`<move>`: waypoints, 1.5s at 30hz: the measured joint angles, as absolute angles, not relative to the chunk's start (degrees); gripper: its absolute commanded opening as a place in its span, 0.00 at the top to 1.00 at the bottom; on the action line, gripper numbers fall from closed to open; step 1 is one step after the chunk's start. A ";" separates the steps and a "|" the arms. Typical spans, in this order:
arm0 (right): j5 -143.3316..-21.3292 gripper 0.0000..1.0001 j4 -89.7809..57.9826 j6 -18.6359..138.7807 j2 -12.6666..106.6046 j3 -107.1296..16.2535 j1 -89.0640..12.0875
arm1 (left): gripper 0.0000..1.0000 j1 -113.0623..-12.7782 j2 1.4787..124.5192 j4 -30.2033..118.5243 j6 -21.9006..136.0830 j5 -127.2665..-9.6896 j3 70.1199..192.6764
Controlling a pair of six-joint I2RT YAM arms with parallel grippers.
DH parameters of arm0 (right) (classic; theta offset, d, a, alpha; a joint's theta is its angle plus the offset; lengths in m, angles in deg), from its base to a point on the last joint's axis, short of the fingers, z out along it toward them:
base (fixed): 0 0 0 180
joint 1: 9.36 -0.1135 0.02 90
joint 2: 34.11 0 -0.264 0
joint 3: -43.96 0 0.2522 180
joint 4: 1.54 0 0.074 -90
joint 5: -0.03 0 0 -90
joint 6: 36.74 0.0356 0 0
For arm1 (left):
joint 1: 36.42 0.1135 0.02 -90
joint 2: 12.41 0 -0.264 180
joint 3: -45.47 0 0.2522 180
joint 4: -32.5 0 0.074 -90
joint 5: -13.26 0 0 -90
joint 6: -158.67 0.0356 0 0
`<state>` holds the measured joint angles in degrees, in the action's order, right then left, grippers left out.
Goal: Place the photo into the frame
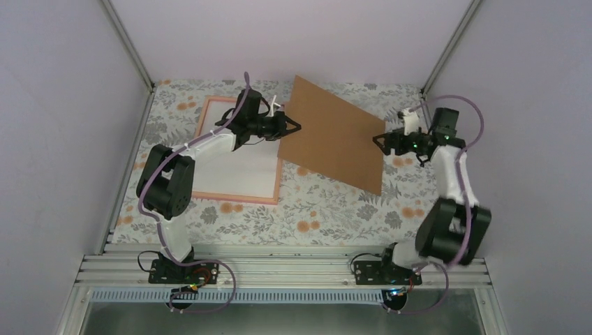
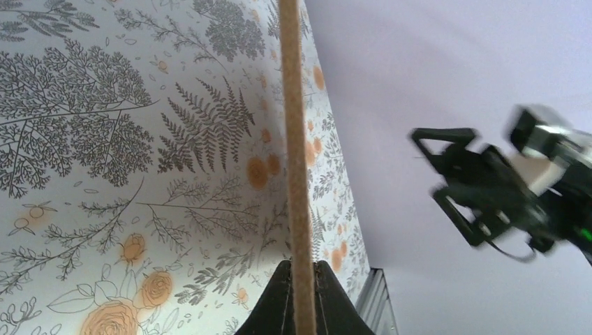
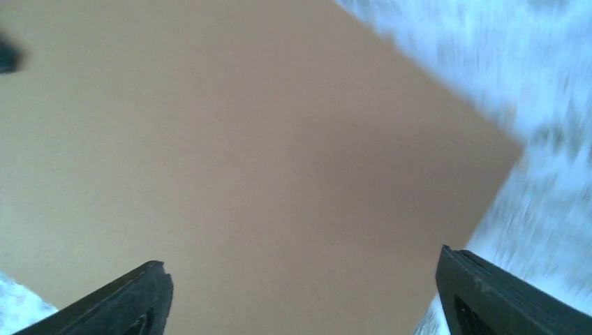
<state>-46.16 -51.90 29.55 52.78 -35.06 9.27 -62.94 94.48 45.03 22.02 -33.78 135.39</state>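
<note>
Left gripper (image 1: pixel 292 125) is clamped shut on one edge of the brown board (image 1: pixel 335 132). Its wrist view shows the board edge-on, pinched between both fingers and held above the table (image 1: pixel 314 216). Likely reason: the board is being kept out of the way so the frame can be loaded. Right gripper (image 1: pixel 382 142) has its jaws spread wide and holds nothing, with the board's opposite edge just ahead of its tips (wrist view blurred). Frame (image 1: pixel 237 198) lies flat behind the left jaws with a white sheet inside. Photo: no sunset side shows, and I cannot tell if that white is its back. Open room is the bare table under and beside the board. The side wall (image 1: pixel 530 105) is close behind the right gripper.
</note>
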 measured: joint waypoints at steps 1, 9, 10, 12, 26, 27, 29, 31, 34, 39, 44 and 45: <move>-47.16 0.03 -51.01 28.83 49.33 -34.47 7.65 | 0.98 -62.77 94.46 44.96 21.08 -33.50 135.39; -64.04 0.00 -41.13 19.52 24.21 -19.78 -17.72 | 0.98 -61.41 94.46 44.57 14.56 -31.92 135.39; -66.25 0.00 -40.69 18.87 23.73 -18.67 -20.32 | 0.98 -61.30 94.46 44.59 14.04 -31.94 135.39; -71.38 0.00 -39.93 17.99 23.89 -16.54 -25.70 | 0.98 -61.28 94.48 44.57 12.95 -31.92 135.39; -103.32 0.19 -23.60 12.42 35.67 -7.26 -47.05 | 0.98 -60.04 94.46 42.06 6.50 -32.34 133.49; -106.05 0.22 -21.33 12.05 37.39 -6.77 -47.88 | 0.98 -60.04 94.46 41.66 6.00 -32.36 133.14; -109.83 0.31 -17.50 10.74 39.69 -6.34 -48.74 | 0.98 -59.99 94.46 41.12 4.99 -32.34 132.53; -113.33 0.43 -12.89 8.68 41.41 -5.81 -49.17 | 0.98 -59.91 94.46 40.66 4.25 -32.32 131.78; -117.04 0.75 -7.42 5.95 42.90 -5.53 -49.52 | 0.98 -59.75 94.46 39.81 3.20 -32.53 130.60; -120.23 0.96 -3.12 2.45 43.78 -5.66 -50.16 | 0.91 -58.55 94.13 38.69 -0.67 -33.10 129.71; -120.98 0.96 -3.69 1.16 42.31 -6.73 -50.16 | 0.35 -58.05 93.44 38.76 2.17 -32.45 129.44; -120.78 0.96 -4.85 1.34 41.70 -7.32 -50.14 | 0.20 -58.05 93.00 39.06 3.83 -32.42 129.75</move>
